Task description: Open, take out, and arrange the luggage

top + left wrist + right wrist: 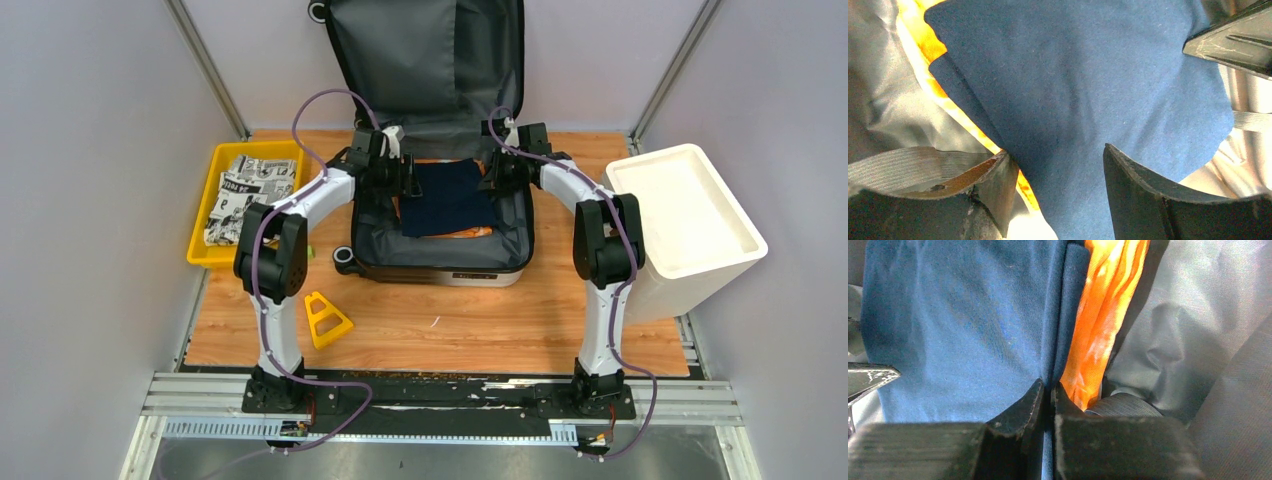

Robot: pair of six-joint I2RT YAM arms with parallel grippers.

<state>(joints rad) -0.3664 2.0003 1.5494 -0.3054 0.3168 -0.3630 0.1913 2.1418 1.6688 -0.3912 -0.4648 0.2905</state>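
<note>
The luggage point(440, 268) lies open in the middle of the table, its lid point(430, 60) leaning up against the back wall. Inside, a folded navy blue cloth point(447, 198) point(1073, 90) point(958, 325) rests on an orange cloth point(470, 233) point(923, 45) point(1100, 315) over the grey lining. My left gripper point(405, 185) point(1055, 150) is open, its fingers straddling the blue cloth's left edge. My right gripper point(497, 172) point(1048, 385) is shut on the blue cloth's right edge, a thin strip of the fabric pinched between the jaws.
A yellow tray point(203, 225) holding black-and-white printed fabric point(250, 190) stands left of the luggage. A white bin point(690, 215) stands at the right. A small yellow triangular piece point(327, 318) lies on the wooden table in front. A grey strap point(908, 167) lies in the lining.
</note>
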